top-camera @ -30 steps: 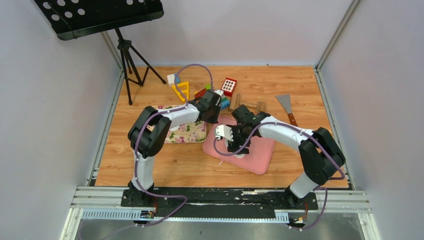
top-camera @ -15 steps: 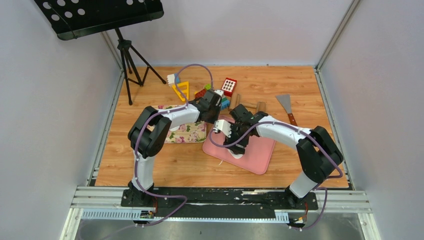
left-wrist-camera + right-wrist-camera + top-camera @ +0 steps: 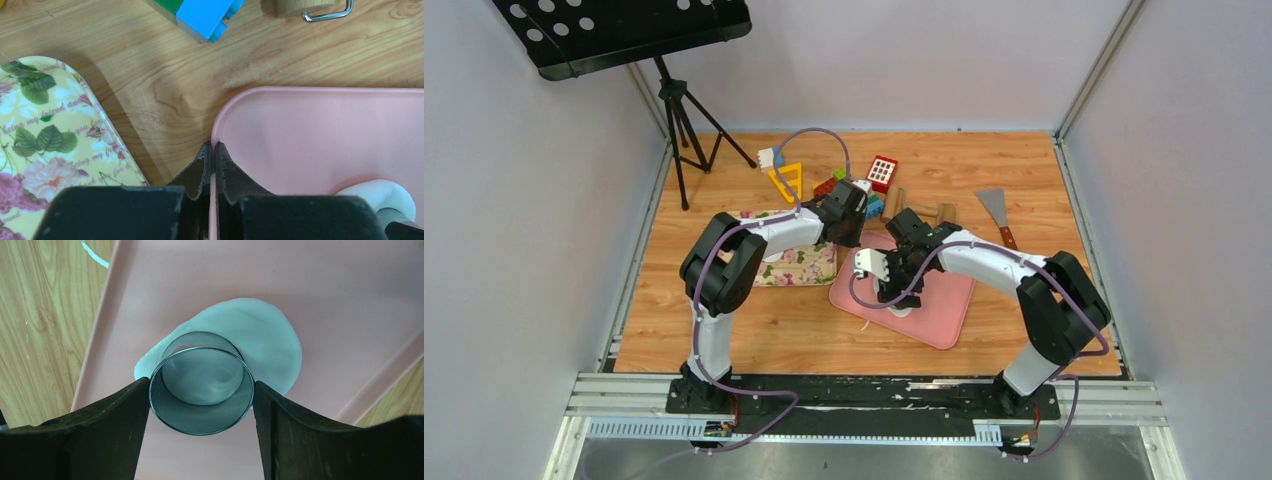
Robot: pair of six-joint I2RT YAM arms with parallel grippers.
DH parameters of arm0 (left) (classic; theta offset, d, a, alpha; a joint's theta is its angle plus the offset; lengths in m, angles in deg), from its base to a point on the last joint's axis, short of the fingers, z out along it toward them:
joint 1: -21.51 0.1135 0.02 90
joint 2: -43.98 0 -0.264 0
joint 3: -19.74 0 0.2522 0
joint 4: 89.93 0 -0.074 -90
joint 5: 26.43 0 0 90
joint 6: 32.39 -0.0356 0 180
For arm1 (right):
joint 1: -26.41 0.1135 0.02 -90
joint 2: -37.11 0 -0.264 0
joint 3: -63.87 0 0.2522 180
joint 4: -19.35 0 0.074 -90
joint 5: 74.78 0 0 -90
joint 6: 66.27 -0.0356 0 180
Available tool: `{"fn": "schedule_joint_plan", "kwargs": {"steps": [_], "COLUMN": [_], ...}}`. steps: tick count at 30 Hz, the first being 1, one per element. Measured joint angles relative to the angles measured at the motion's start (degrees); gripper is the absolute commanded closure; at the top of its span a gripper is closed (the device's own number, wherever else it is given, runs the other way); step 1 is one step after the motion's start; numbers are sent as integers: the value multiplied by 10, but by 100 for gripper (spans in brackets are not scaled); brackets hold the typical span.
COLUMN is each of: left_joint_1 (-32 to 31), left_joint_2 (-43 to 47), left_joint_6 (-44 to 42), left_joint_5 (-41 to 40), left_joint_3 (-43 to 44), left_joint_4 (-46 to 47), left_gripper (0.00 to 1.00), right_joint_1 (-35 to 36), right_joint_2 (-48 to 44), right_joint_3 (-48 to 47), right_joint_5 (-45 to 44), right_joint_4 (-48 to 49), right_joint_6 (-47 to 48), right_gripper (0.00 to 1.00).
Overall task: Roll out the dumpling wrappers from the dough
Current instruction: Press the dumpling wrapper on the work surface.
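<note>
The dough [image 3: 267,342] lies as a flattened white sheet on the pink tray [image 3: 210,280]. My right gripper [image 3: 201,390] is shut on a small metal ring [image 3: 200,421], one finger on each side of it. The ring stands upright over the near part of the dough, and dough shows through it. My left gripper [image 3: 210,146] is shut on the pink tray's rim [image 3: 216,125] at its far left corner. In the top view the right gripper [image 3: 894,295] is over the pink tray [image 3: 944,300] and the left gripper [image 3: 849,236] is at its far edge. A round white dumpling wrapper lies on the floral tray.
A floral tray [image 3: 799,265] lies left of the pink one. Toy blocks [image 3: 864,185], wooden pieces [image 3: 945,213] and a spatula [image 3: 996,210] sit behind. A tripod [image 3: 679,120] stands at the far left. A blue block [image 3: 205,17] lies close beyond the left gripper.
My right gripper, with the ring in it, shifted slightly up and away and then came back over the dough. The left arm has not moved.
</note>
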Motion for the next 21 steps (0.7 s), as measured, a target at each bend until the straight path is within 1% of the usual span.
{"fn": "schedule_joint_plan", "kwargs": {"steps": [3, 6, 13, 21], "left_joint_1": [0, -1, -2, -3], "left_joint_2": [0, 0, 0, 0], "left_joint_6": [0, 0, 0, 0], "left_joint_5": [0, -2, -5, -10], "left_joint_3": [0, 0, 2, 3], "left_joint_4": [0, 0, -3, -5], "left_gripper": [100, 100, 100, 100], "right_joint_1": [-4, 0, 19, 38], "right_joint_2": [5, 5, 1, 28], "right_joint_3": [-5, -2, 5, -23], "right_joint_5": [5, -2, -54, -102], "right_joint_4": [-2, 6, 30, 10], "right_joint_6": [-11, -47, -150, -204], "right_gripper": [45, 45, 45, 46]}}
